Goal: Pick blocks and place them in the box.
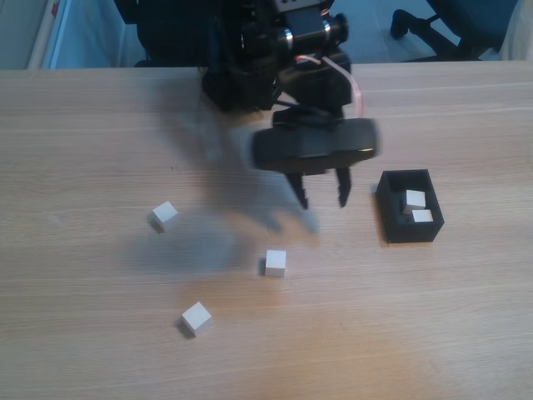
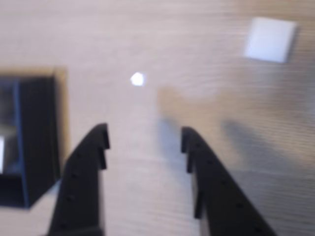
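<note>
The two black fingers (image 2: 93,162) stand apart with a clear gap and nothing between them; in the wrist view only bare wood shows between their toothed inner edges. The gripper (image 1: 321,198) hangs above the table (image 1: 100,150), tips pointing down, just to the left of the box (image 1: 410,227) in the fixed view and not touching it. The arm above it is blurred. The box is a small black container with thin walls and an open top; inside it lie two white blocks, one (image 1: 415,199) toward the far side and one (image 1: 423,216) nearer the front. In the wrist view the box (image 2: 34,142) sits at the left edge, close beside the left finger. Three more white cubes rest on the wood to the left of the box in the fixed view: the nearest one (image 1: 276,262) is below the gripper, another (image 1: 164,216) lies well apart further left, and the third (image 1: 196,318) is toward the front edge. One white block (image 2: 269,39) shows blurred at the upper right of the wrist view.
</note>
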